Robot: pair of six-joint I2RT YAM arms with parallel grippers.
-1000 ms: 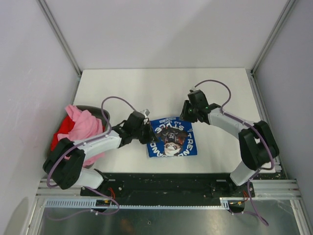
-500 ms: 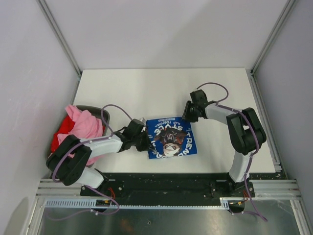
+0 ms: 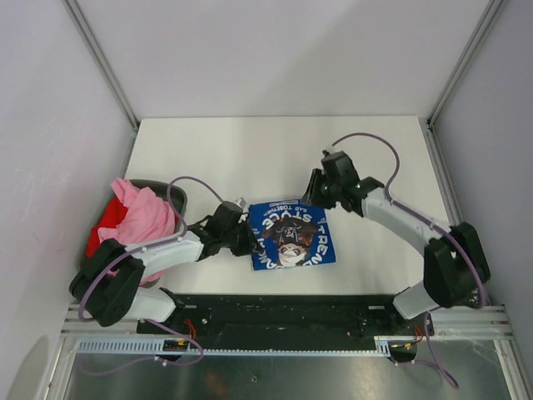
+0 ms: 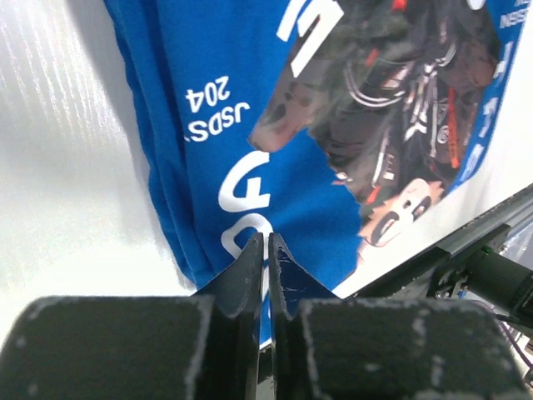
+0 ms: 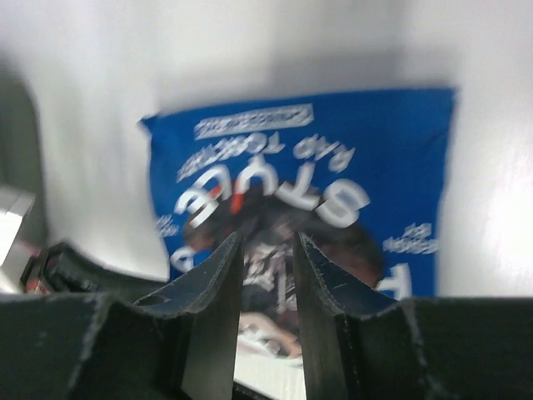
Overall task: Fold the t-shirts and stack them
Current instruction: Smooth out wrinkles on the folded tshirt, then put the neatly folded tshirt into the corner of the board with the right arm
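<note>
Right elbow point(image 3: 454, 260) sits farther out; right gripper point(image 5: 266, 243) fingers apart, left gripper point(image 4: 266, 243) fingers together. Three shirts: blue point(image 3: 293, 234) in every view, pink point(image 3: 141, 212) and red point(image 3: 100, 239) top view only.

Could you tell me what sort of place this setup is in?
Probably a lab robot cell: a white table boxed in by plain panels on aluminium posts, the left arm and right arm bolted to a black plate at its near edge, a folded blue t-shirt between them.
</note>
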